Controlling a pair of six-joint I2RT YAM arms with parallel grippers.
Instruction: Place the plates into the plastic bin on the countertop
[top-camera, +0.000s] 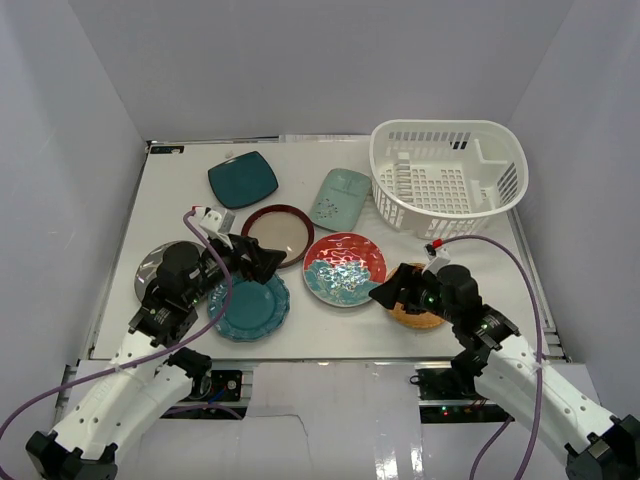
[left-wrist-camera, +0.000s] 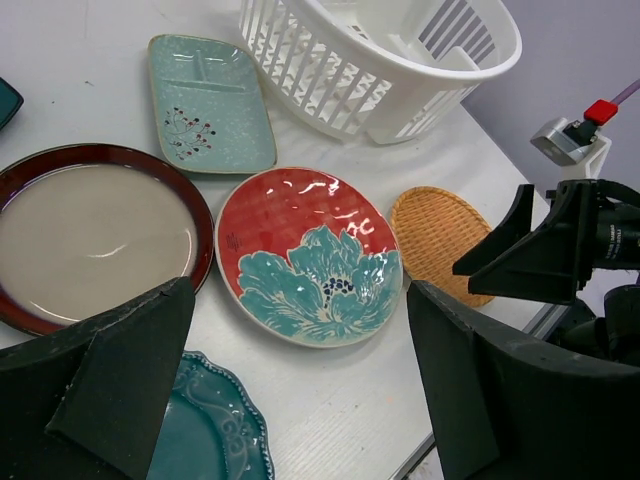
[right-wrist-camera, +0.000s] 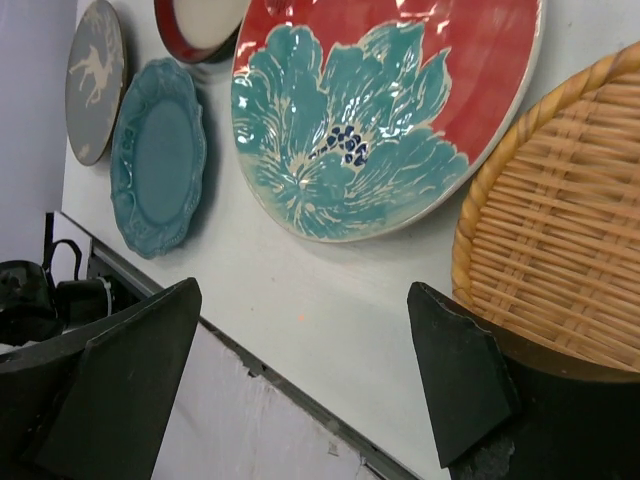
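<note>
All the plates lie on the white countertop (top-camera: 180, 205): dark teal square (top-camera: 243, 180), mint (top-camera: 341, 198), red-rimmed beige (top-camera: 278, 234), red-and-turquoise patterned (top-camera: 344, 269), scalloped teal (top-camera: 249, 308), small orange (top-camera: 415, 312) and dark grey (top-camera: 152, 270), which is partly under my left arm. The white plastic bin (top-camera: 447, 175) stands at the back right and holds no plate. My left gripper (top-camera: 262, 262) is open and empty above the gap between the beige and scalloped plates. My right gripper (top-camera: 390, 292) is open and empty, low by the orange plate's (right-wrist-camera: 560, 250) left edge.
The table's near edge (right-wrist-camera: 260, 370) runs under my right arm. The left wrist view shows the right arm (left-wrist-camera: 570, 250) close to the right of the orange plate (left-wrist-camera: 440, 235). White walls enclose the table on three sides.
</note>
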